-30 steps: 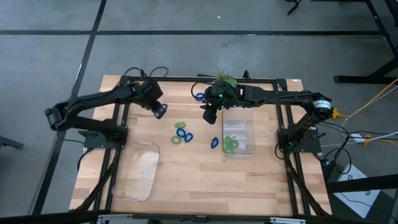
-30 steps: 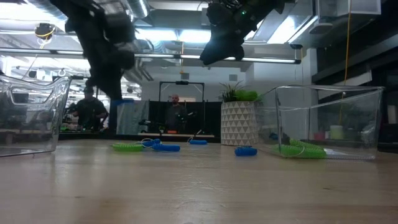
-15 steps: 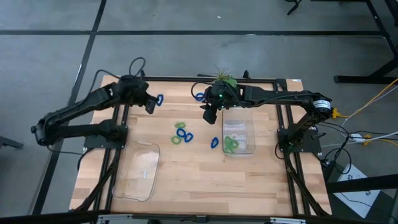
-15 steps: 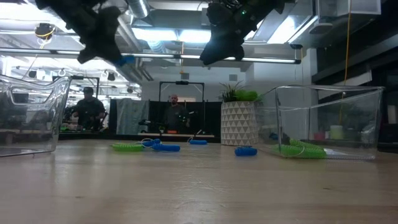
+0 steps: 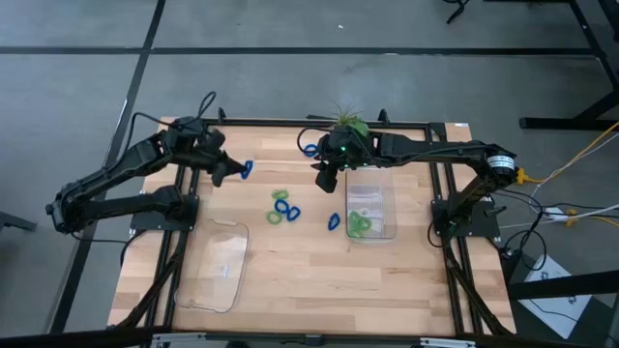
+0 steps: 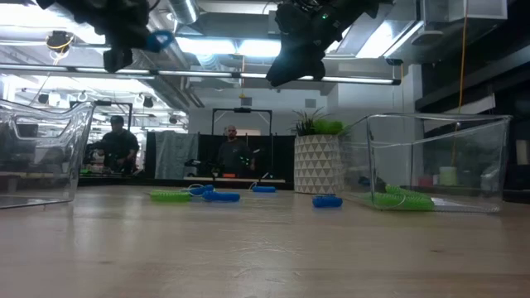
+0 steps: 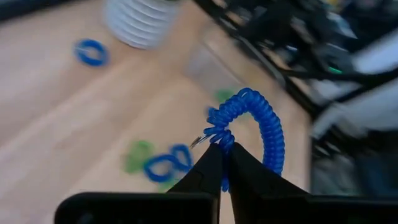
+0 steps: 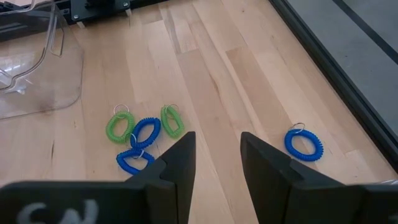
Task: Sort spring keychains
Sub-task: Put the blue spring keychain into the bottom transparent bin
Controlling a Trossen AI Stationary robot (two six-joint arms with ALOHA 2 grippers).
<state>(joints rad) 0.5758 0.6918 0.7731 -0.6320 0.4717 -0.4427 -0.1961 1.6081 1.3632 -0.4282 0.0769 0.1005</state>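
Your left claw (image 5: 232,172) is pinched on a blue spring keychain (image 7: 252,134), held high. Your right claw (image 5: 326,180) hangs open and empty. Green ones sit in the right tray (image 5: 387,230); the left tray (image 5: 215,285) looks empty, and several remain on the surface (image 5: 319,280).

You see pale matt wood tabletop (image 8: 205,68), glossy clear plastic tray (image 8: 37,74), shiny coiled plastic blue keychain (image 7: 258,134), ribbed white pot (image 7: 140,22).
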